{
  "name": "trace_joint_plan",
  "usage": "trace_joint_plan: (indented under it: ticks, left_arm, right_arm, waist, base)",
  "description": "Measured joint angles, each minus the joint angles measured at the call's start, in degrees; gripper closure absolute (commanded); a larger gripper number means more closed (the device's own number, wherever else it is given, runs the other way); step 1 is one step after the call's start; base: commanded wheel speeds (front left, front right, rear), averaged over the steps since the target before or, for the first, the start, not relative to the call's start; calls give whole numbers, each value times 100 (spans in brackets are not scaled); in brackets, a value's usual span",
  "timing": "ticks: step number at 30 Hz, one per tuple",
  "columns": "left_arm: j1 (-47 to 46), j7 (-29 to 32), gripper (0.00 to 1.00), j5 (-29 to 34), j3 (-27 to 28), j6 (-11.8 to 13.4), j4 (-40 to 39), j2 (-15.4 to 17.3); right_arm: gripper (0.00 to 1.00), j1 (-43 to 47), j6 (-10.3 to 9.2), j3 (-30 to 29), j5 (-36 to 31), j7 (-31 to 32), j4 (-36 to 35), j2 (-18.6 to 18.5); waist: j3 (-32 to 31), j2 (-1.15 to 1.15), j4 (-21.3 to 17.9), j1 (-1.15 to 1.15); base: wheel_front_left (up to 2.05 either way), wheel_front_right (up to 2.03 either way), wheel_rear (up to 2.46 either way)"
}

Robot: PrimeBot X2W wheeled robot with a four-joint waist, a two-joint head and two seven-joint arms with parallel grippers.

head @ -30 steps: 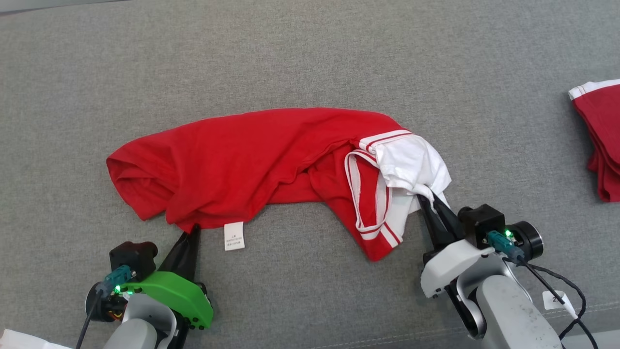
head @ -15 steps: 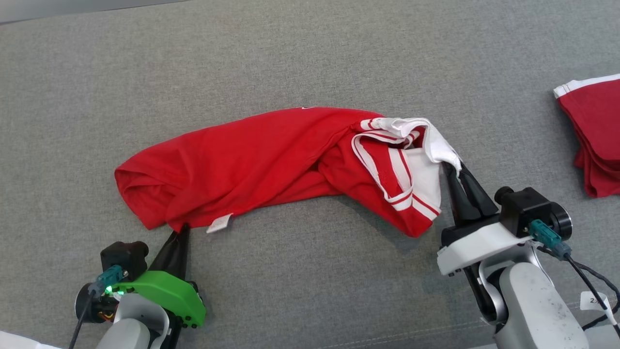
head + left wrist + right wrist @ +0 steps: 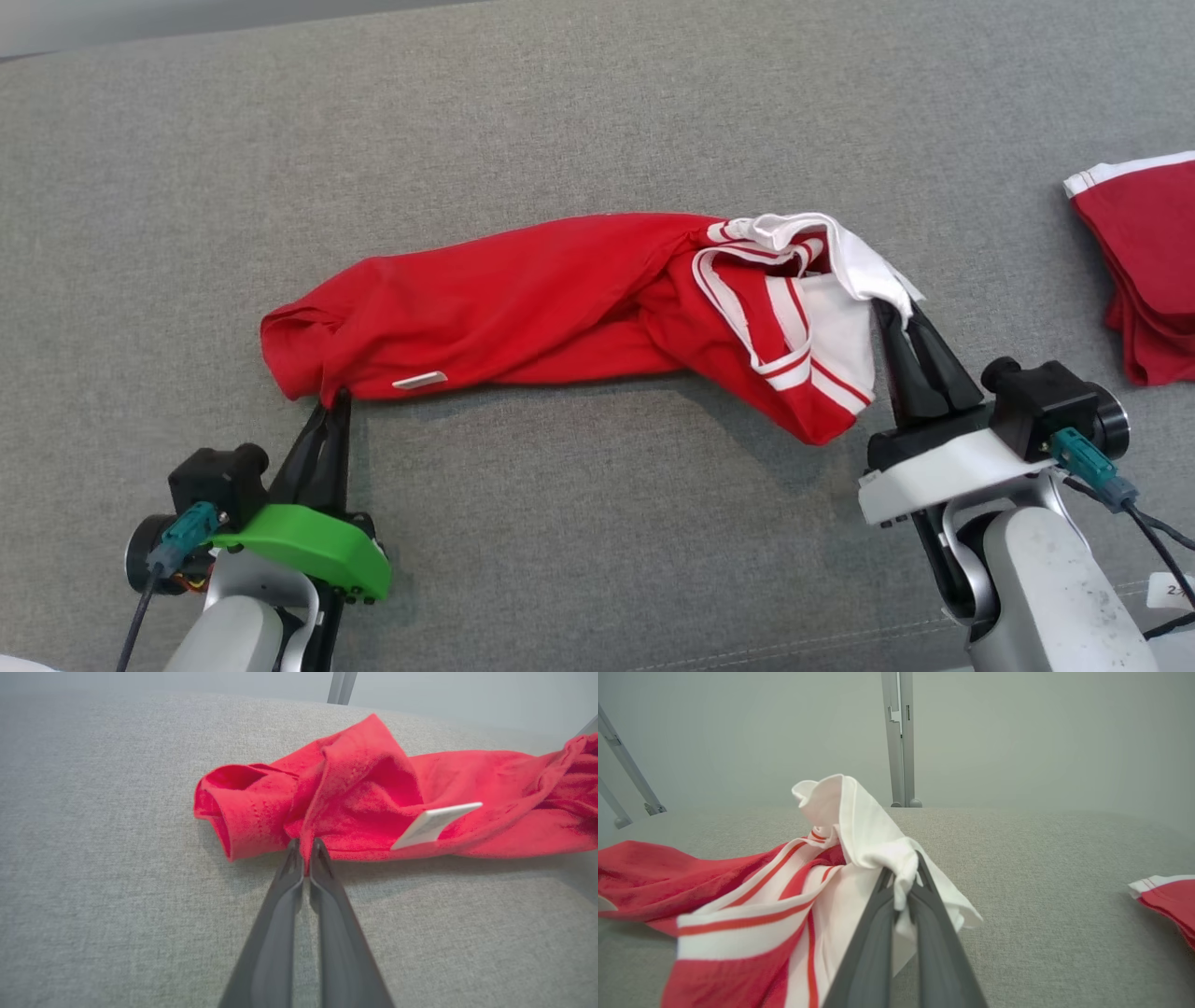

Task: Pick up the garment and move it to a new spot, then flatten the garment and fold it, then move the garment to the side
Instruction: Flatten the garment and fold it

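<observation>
While a grey fabric surface (image 3: 597,112) spreads beneath it, the red garment (image 3: 523,299) stretches bunched across the middle. A second red garment (image 3: 1148,271) lies well apart at the right edge. The left gripper (image 3: 334,399) is clamped on the red hem near the white label (image 3: 419,380), and the right gripper (image 3: 896,313) is clamped on the white trim.

Two red garments with white trim: one rumpled red shirt (image 3: 523,289) in the middle and one folded red garment (image 3: 1144,271) at the right. One grey fabric surface (image 3: 597,112) lies under both. One white label (image 3: 419,380) is on the shirt. Two grippers: one left gripper (image 3: 334,401), one right gripper (image 3: 904,322), with two dark fingers each.
</observation>
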Motion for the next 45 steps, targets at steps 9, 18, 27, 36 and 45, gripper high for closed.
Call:
trace_joint_plan:
  ticks: [9, 18, 27, 36, 45]
  left_arm:
    - [-102, -168, 100, 353, 247, 458, -1316, 298]
    - [-620, -110, 100, 786, 633, 837, -2691, 757]
    - [-836, 187, 100, 901, 691, 935, -3193, 975]
    - [-864, 256, 100, 823, 553, 951, -2953, 858]
    - [-171, -66, 100, 379, 135, 744, -1608, 292]
  right_arm:
    - [100, -129, 0, -160, -134, 18, -720, -105]
    - [100, -442, 0, -358, -246, 210, -1450, -332]
    - [100, -505, 0, -344, -245, 360, -1681, -344]
    - [100, -608, -1, -156, -21, 346, -1183, -268]
    - [100, -391, -1, 230, 282, -90, 434, -69]
  waist:
    - [-170, 0, 44, 0]
    - [-402, 0, 40, 0]
    - [-543, 0, -44, 0]
    - [-346, 0, -66, 0]
    - [9, 0, -31, 0]
  base:
    - [0, 0, 0]
    - [0, 0, 0]
    - [0, 0, 0]
    - [0, 0, 0]
    - [0, 0, 0]
